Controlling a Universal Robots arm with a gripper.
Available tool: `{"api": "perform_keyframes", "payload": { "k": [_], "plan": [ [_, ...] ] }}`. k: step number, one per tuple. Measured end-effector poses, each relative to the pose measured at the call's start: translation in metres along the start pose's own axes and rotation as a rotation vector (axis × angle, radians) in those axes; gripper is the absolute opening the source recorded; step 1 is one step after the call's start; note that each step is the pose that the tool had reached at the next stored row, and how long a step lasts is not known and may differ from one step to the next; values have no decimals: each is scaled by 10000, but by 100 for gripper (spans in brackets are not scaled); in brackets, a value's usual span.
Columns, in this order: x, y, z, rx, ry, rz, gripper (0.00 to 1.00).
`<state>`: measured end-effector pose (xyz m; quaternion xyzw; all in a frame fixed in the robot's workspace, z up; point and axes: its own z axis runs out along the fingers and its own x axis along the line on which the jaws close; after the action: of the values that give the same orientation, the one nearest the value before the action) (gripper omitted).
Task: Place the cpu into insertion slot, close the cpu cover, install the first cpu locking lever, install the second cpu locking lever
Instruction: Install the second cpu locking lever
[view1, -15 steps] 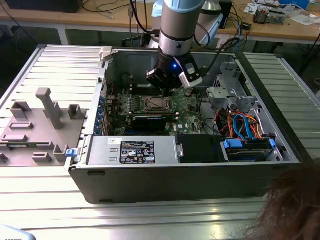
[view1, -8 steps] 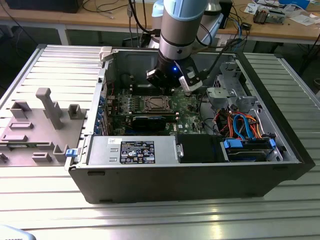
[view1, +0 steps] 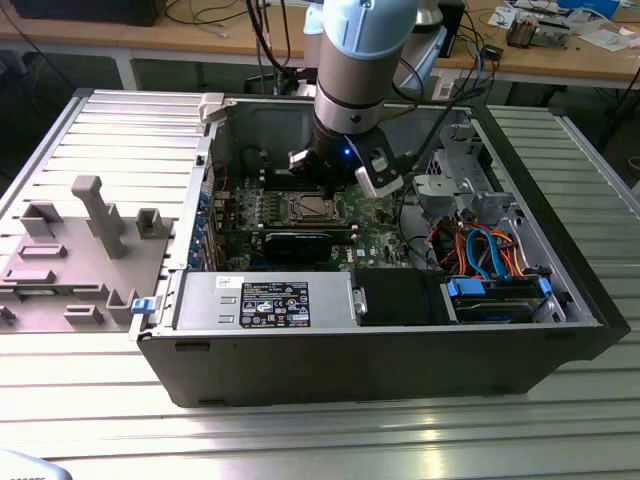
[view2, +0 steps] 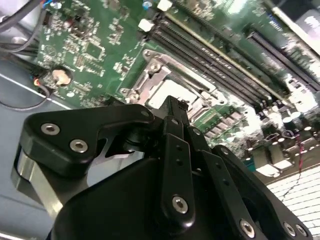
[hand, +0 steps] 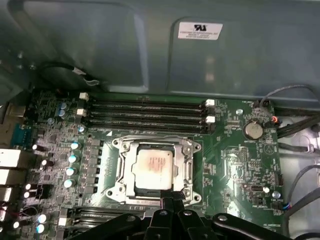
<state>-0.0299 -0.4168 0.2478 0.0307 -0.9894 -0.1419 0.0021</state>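
No legible txt: labels on PSU (view1: 262, 301) & case wall (hand: 200, 30) too small.

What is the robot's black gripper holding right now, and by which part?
Nothing that I can see: the black gripper sits at the edge of the silvery metal cpu cover, with the silver-grey square cpu already seated.

The tool (hand: 172, 202) hangs low over the green motherboard (hand: 235, 165), its black fingertips drawn together to a narrow point just at the near edge of the insertion slot (hand: 156, 170). The cpu (hand: 154, 163) lies flat in the slot straight ahead of the tool, dull silver top showing, with the cpu cover (hand: 187, 167) folded down around it as a silvery frame. Beyond the slot run long parallel memory slots (hand: 145, 114), then the grey case wall (hand: 100, 45). A round coin cell battery (hand: 253, 130) sits off to one side, near loose cables (hand: 295, 130).
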Motion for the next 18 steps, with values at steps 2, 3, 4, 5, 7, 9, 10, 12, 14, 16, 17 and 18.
{"api": "perform_keyframes", "payload": {
  "k": [2, 3, 4, 5, 7, 9, 10, 12, 14, 16, 17, 18],
  "plan": [
    [83, -36, 19, 0, 0, 0, 11],
    [109, -45, 25, -1, -1, 1, 11],
    [131, -55, 27, -1, -1, 1, 11],
    [162, -74, 28, 1, 0, 0, 11],
    [206, -138, 20, -1, 0, 0, 11],
    [228, -150, 31, -24, -1, -1, 11],
    [254, -153, 43, -40, -2, -1, 11],
    [322, -156, 67, -56, -4, 1, 11],
    [361, -164, 105, -69, -4, 0, 11],
    [387, -174, 145, -72, -4, -4, 11],
    [401, -178, 161, -72, -2, -9, 11],
    [417, -183, 180, -71, 1, -19, 11]
  ]
}}
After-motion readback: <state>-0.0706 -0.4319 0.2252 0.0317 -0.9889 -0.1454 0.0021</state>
